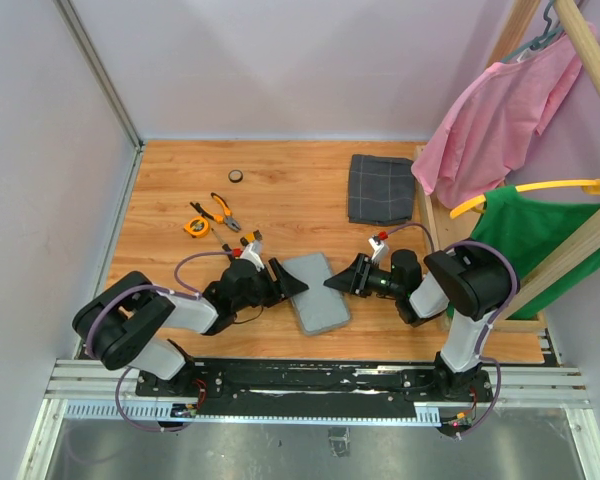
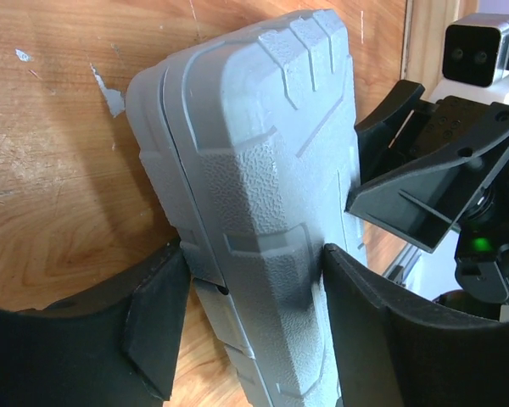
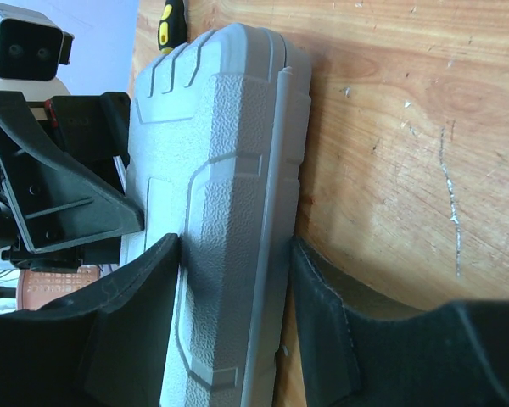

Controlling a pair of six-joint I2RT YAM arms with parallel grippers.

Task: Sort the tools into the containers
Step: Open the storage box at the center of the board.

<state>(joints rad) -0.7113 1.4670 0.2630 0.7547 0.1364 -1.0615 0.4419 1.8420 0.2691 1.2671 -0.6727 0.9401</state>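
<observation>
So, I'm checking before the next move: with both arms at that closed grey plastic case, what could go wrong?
The left gripper and right gripper have their jaws astride the closed grey plastic rectangular case from opposite sides, so uneven pulls may twist or slide it. The two grippers also sit very close together and could collide.

Case (image 1: 317, 292): plain light grey all over, shell pebbled, with smooth raised ribs. Counter (image 1: 280, 180): warm orange-brown wood grain; I see a few pale scuffs in the wrist views. Left claw (image 1: 292, 283) and right claw (image 1: 338, 281): both matt black.

Far left: pliers (image 1: 223, 211) have orange-and-black handles; tape measure (image 1: 196, 226) is orange with black. In the right wrist view, a screwdriver handle (image 3: 170, 21) shows yellow and black.

Far right: folded cloth (image 1: 381, 188) is dark grey with a thin pale check. Beyond it I note a pink garment (image 1: 490, 115), a green garment (image 1: 540, 235) and a yellow hanger (image 1: 540, 187).
</observation>
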